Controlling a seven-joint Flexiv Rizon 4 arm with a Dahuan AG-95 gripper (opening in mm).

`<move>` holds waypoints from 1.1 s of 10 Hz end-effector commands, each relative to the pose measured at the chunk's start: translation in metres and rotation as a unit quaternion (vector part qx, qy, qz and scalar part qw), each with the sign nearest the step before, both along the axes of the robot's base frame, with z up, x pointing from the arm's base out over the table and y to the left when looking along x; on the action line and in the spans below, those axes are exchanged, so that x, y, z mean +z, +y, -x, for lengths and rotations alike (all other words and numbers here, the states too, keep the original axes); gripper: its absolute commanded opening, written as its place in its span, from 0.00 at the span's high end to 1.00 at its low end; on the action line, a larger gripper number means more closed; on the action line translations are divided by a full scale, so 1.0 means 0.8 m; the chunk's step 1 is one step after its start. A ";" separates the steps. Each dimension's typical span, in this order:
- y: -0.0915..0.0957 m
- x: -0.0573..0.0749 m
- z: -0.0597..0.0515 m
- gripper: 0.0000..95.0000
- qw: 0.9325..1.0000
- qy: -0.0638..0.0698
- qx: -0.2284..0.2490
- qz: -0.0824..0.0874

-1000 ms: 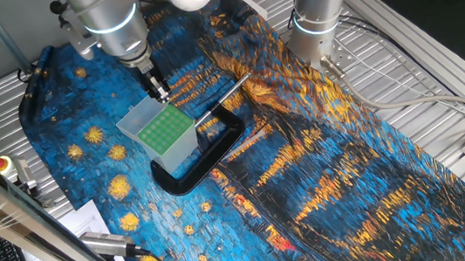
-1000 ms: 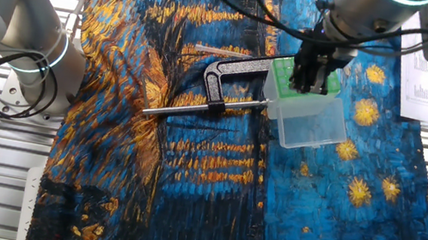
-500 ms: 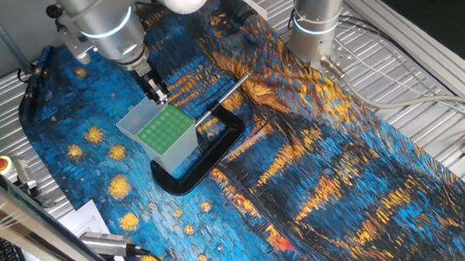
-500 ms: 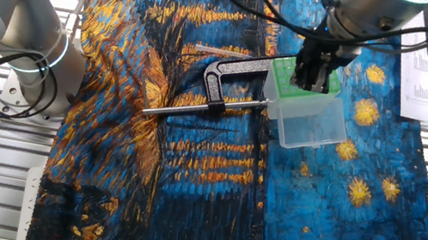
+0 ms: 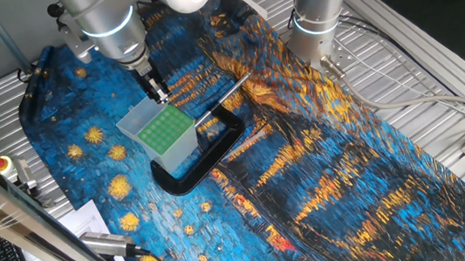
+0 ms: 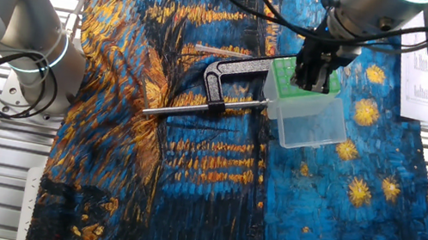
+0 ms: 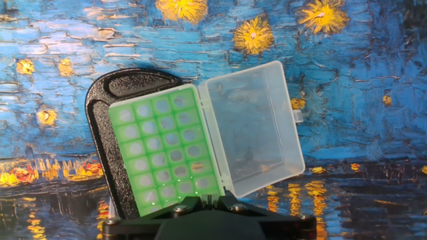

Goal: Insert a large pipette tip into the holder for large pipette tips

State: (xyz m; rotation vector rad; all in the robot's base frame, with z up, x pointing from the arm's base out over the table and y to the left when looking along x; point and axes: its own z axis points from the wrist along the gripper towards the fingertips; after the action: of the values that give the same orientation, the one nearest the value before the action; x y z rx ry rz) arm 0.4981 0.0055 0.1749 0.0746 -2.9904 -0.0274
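Note:
The holder for large pipette tips (image 5: pixel 163 134) is a translucent box with a green grid top, and its clear lid (image 7: pixel 250 127) is swung open. It also shows in the other fixed view (image 6: pixel 311 121) and the hand view (image 7: pixel 167 147). My gripper (image 5: pixel 158 92) hangs just above the far edge of the green grid (image 6: pixel 310 79). In the hand view the gripper (image 7: pixel 210 198) has its jaws close together. A thin pale sliver between them looks like the large pipette tip. Most of the tip is hidden by the fingers.
A black C-shaped clamp (image 5: pixel 218 154) lies against the holder, and its long metal rod (image 6: pixel 198 109) points away across the patterned cloth. A thin pale stick (image 6: pixel 208 48) lies on the cloth beyond the clamp. A second arm's base (image 5: pixel 317 24) stands at the table's far side.
The gripper has drawn its jaws closer together since a second ago. It has been still for the last half second. The holder and clamp have not moved.

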 end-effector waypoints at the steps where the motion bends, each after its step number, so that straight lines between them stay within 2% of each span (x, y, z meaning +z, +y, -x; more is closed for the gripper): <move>1: 0.000 0.000 0.001 1.00 1.000 0.000 0.000 0.000; 10: 0.000 0.000 0.001 1.00 1.000 0.000 0.000 0.000; 11: -0.027 -0.008 -0.002 1.00 0.999 0.051 0.020 0.001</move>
State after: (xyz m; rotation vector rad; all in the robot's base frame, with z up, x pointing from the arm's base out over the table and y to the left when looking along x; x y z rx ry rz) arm 0.4975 -0.0103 0.1705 0.0831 -2.9818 -0.0233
